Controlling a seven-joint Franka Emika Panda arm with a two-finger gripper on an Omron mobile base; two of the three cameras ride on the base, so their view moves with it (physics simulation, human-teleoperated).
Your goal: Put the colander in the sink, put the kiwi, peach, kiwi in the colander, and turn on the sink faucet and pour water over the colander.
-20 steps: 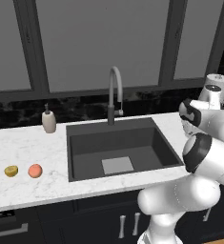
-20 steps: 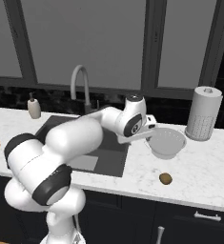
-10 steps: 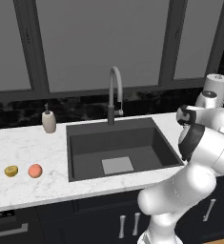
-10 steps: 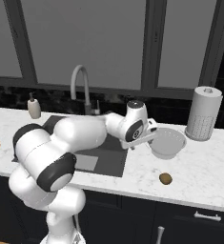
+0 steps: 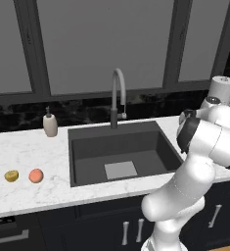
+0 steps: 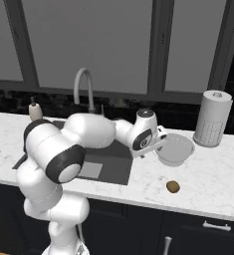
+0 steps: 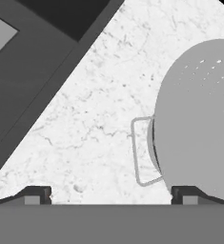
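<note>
You see the tool (image 7: 111, 194) standing wide, its two dark tips at the bottom of the hand view with nothing between them but bare marble desk (image 7: 99, 119). The colander (image 7: 199, 124) fills the right side of that view, and its thin wire side handle (image 7: 141, 151) juts left from the bowl, lying between the tips but above them; the tool is not touching it. The sink (image 7: 32, 57) cuts across the upper left corner of the hand view.

In the right base view, look right of centre: the colander (image 6: 175, 148) sits on the desk (image 6: 213, 179), with the tool (image 6: 157, 147) just at its left edge. A brownish kiwi (image 6: 173, 187) lies on the desk below the colander, well apart from it. A paper-towel roll (image 6: 212, 118) stands upper right.

In the left base view, the sink (image 5: 121, 154) is at centre with the sink faucet (image 5: 117, 95) arching over its back edge. At the lower left, the peach (image 5: 35, 175) and a yellowish kiwi (image 5: 11, 175) lie side by side, near but apart. A soap dispenser (image 5: 50, 123) stands left of the sink.
</note>
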